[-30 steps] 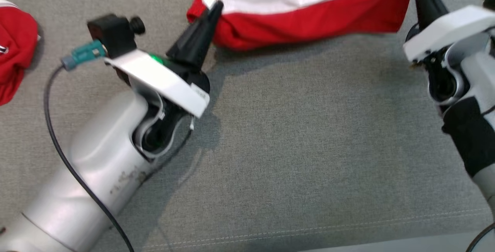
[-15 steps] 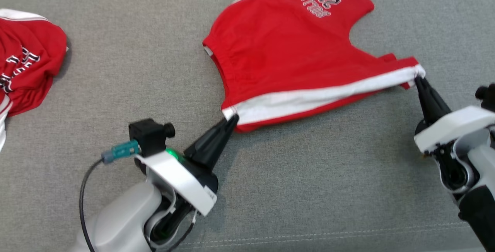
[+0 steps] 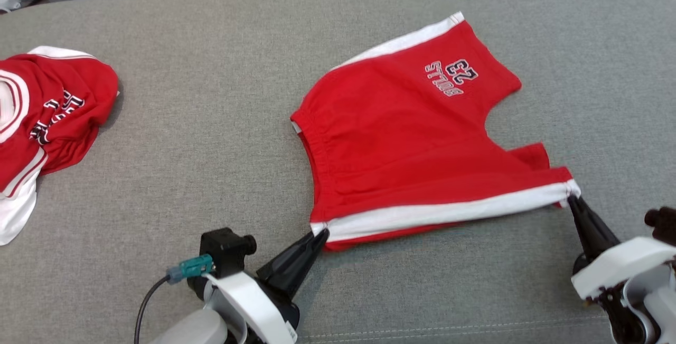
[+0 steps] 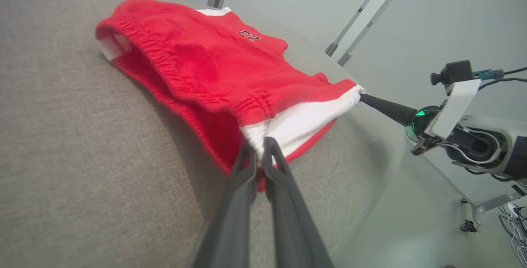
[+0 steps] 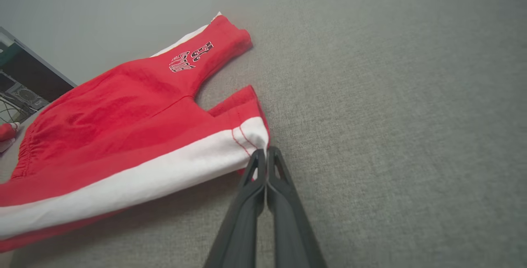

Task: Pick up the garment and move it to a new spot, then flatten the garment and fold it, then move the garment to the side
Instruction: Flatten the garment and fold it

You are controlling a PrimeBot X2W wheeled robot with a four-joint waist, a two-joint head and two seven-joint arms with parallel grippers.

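Garment [image 3: 401, 138]: red shorts with white side stripes, laid right of centre on the table [image 3: 211, 138]. The near edge is drawn out between the two grippers and seems to be lifted slightly off the fabric.
Left gripper [image 3: 319, 235]: jaws closed on the near-left corner of the garment, at the waistband end of the white stripe. In the left wrist view [image 4: 259, 146] white cloth is seen pinched between the fingers.
Right gripper [image 3: 573, 201]: jaws closed on the near-right corner, at the leg-hem end of the stripe. The tips are seen pressed together on the hem in the right wrist view [image 5: 263, 152].
Table: covered in grey woven fabric, with a stitched seam along the near edge.
Second garment [image 3: 47, 117]: red and white, crumpled at the far left, well apart from the shorts and cut off by the frame edge.
Lettering [image 3: 449, 77]: printed on the far leg and seen upside down. It is too small to be read in the left wrist view.
Cut off: both arms are cropped by the bottom edge of the head view.
Hidden: the lower layer of the garment is covered by the upper layer.
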